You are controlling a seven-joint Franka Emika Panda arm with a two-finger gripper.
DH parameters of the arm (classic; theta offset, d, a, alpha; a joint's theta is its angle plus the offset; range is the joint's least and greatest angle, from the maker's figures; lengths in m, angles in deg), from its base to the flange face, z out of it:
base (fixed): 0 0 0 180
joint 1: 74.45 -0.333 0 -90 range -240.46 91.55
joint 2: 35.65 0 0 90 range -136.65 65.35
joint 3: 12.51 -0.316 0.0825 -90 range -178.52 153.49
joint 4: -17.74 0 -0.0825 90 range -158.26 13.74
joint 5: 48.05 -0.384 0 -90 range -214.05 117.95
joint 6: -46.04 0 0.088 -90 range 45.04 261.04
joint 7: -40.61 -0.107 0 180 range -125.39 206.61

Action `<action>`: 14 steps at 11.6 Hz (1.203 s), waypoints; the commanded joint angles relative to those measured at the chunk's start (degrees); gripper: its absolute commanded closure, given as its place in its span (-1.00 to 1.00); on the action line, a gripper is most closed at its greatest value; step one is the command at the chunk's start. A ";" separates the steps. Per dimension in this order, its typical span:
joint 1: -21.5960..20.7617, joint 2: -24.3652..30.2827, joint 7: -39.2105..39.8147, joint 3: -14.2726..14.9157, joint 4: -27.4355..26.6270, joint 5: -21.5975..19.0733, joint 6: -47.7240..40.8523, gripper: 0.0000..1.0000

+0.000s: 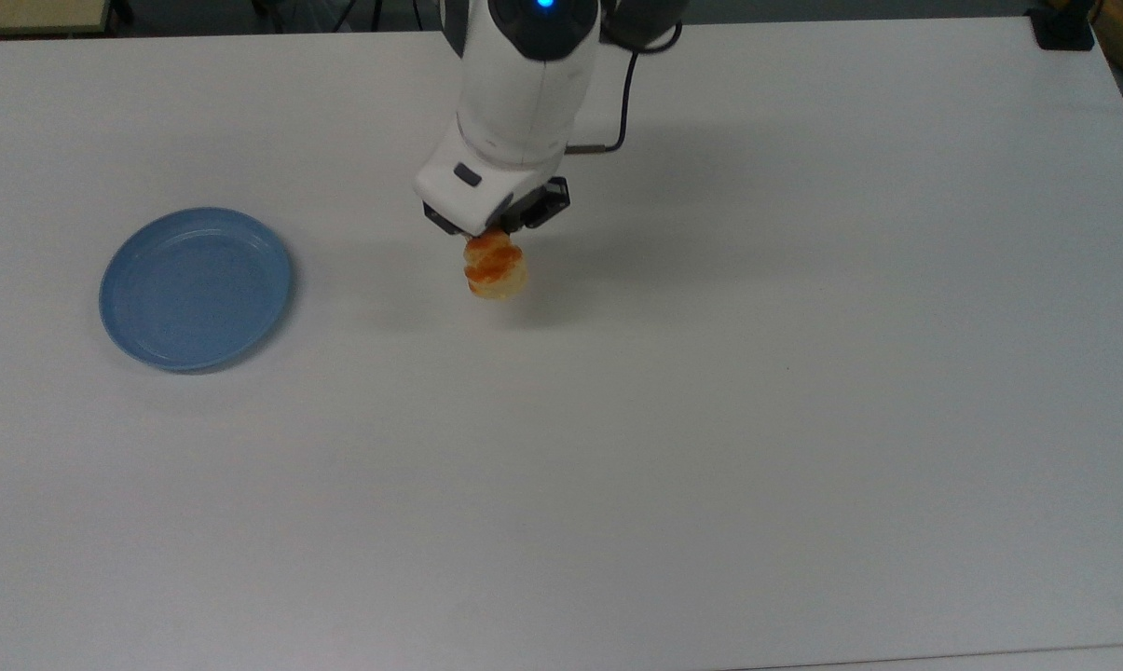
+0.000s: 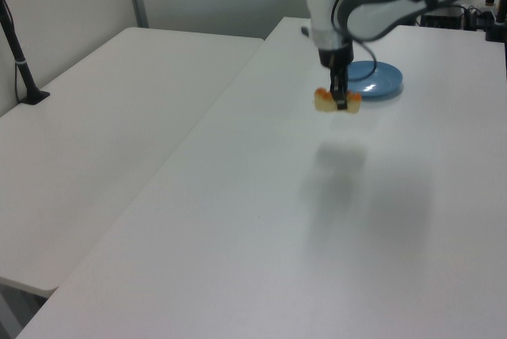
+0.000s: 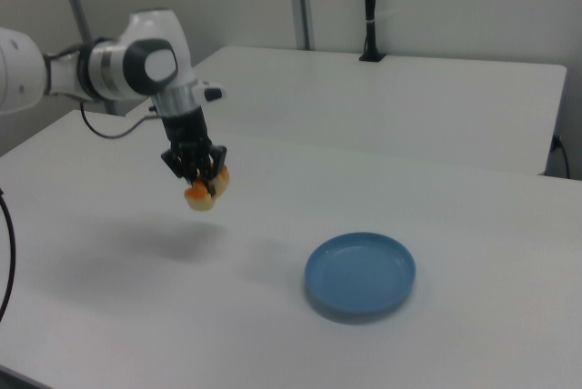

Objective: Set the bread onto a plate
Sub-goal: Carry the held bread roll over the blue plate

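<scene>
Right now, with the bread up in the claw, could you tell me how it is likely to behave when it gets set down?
The bread hangs clear of the table in the claw, so it is probably light. It looks soft, so a firm pinch may dent it. Oblong, it should probably settle flat on the plate rather than roll.

reaches in from the top centre of the top view, white forearm foreshortened, blue light lit at the upper edge. ends in a dark gripper just left of centre, pointing straight down, its 2 fingers clamped on the bread and holding it in the air. in the right view, enters from the left edge, elbow bent, wrist vertical, gripper in the left-centre. in the left view, hangs from the upper right, gripper vertical.
</scene>
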 commanded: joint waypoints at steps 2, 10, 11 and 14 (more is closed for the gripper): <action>4.45 6.15 2.58 0.18 4.09 -3.14 -8.05 0.47; 11.41 3.70 8.03 7.55 8.68 -2.27 -7.29 0.46; 11.50 2.91 9.43 10.26 8.59 -2.44 -5.10 0.44; 14.21 -1.13 12.43 12.93 8.33 -3.06 0.00 0.43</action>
